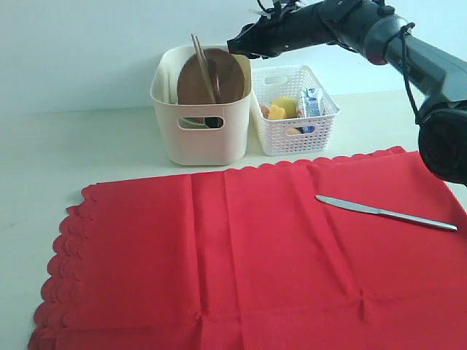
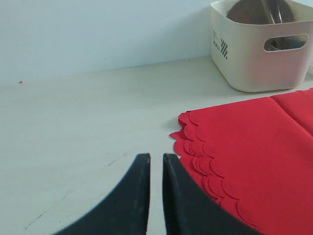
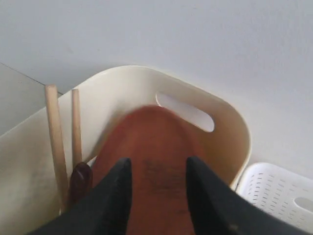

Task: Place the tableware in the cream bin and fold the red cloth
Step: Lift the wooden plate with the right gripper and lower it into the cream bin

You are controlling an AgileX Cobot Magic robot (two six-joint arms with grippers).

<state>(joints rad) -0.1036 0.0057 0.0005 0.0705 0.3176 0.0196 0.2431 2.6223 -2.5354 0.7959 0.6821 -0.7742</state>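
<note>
The round brown wooden plate [image 1: 232, 76] stands on edge inside the cream bin [image 1: 197, 142], leaning against the bin's far wall, with the pale wooden chopsticks [image 1: 198, 52] poking above the rim and a dark wooden spoon [image 3: 80, 178] next to them. The right gripper [image 3: 157, 169] hangs just above the plate's upper edge, its fingers parted with the blurred plate showing in the gap, gripping nothing. The silver knife [image 1: 387, 212] lies flat on the right side of the red cloth [image 1: 219, 255], well apart from the bin. The cloth is spread open with soft creases, its scalloped border running along the left and far sides, and its far edge lies just in front of the bin. Bare table [image 1: 95, 146] opens to the left of the bin and cloth. The left gripper [image 2: 155, 164] hangs well above that bare table beside the cloth's scalloped corner, fingers almost together and empty. A white lattice basket [image 1: 321, 127] stands touching or just beside the bin's right wall, holding a blue-and-white carton [image 1: 310, 102] and yellow food [image 1: 281, 109].
</note>
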